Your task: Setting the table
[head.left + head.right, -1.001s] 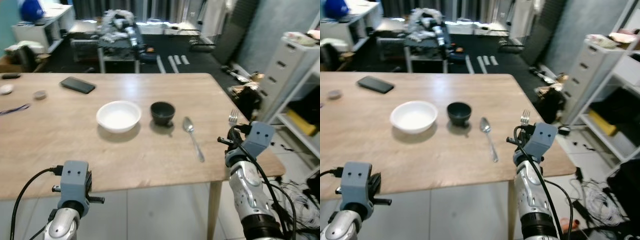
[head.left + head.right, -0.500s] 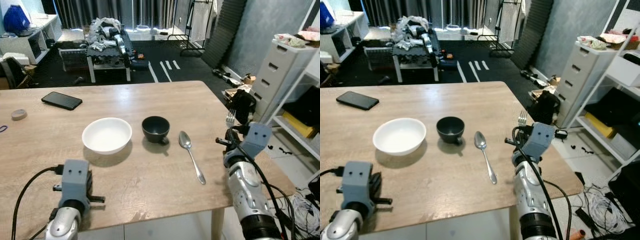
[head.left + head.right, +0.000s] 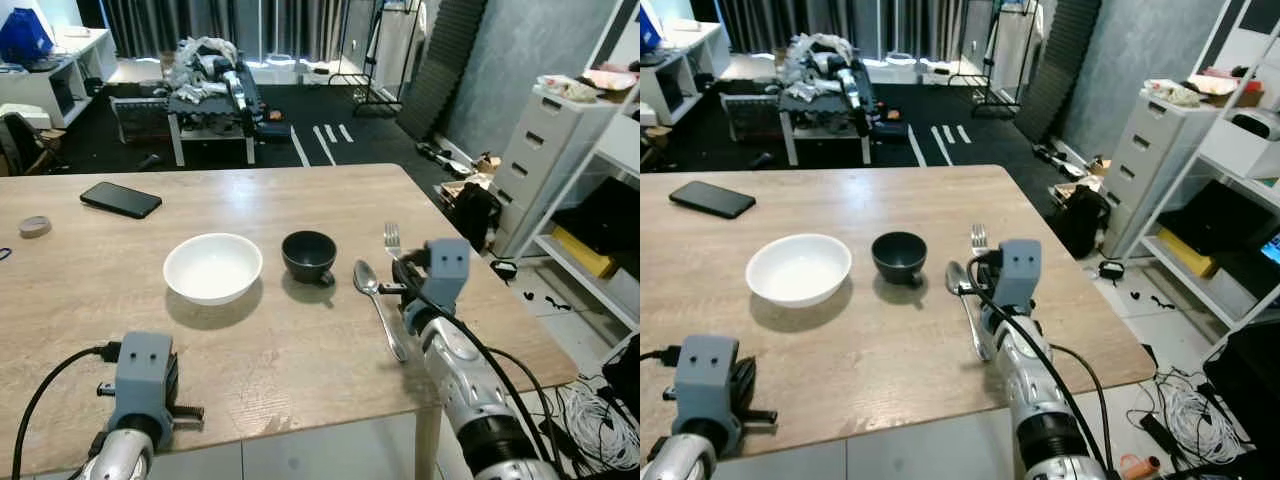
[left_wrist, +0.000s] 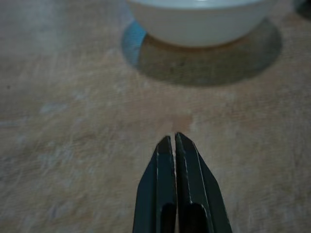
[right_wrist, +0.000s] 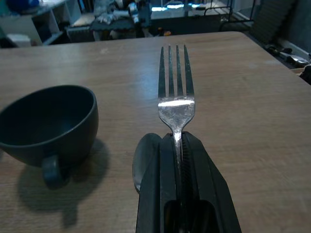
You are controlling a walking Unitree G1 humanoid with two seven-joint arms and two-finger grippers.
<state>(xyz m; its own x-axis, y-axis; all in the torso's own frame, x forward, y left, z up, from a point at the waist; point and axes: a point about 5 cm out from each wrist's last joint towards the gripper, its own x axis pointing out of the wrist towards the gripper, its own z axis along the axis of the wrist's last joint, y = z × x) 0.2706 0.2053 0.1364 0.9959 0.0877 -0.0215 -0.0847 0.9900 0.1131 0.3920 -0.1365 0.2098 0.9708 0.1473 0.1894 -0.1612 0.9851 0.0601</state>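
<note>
A white bowl (image 3: 213, 267), a black cup (image 3: 308, 256) and a spoon (image 3: 378, 305) lie in a row on the wooden table (image 3: 280, 350). My right gripper (image 5: 178, 138) is shut on a silver fork (image 5: 176, 92) by its handle, tines pointing away from me. It hovers just above the spoon's bowl (image 5: 145, 162), to the right of the cup (image 5: 48, 121). The fork (image 3: 392, 238) stands out beyond the right wrist. My left gripper (image 4: 172, 141) is shut and holds nothing, low over the table's near side, a short way in front of the bowl (image 4: 199, 22).
A black phone (image 3: 120, 200) and a small round object (image 3: 34, 227) lie at the table's far left. A white drawer unit (image 3: 545, 160) and shelves stand to the right, with cables (image 3: 600, 420) on the floor. A cluttered low table (image 3: 210, 75) stands beyond.
My right gripper has carried the fork leftward, from the table's right edge to above the spoon beside the cup. The camera view has also shifted. The left arm has moved only a little.
</note>
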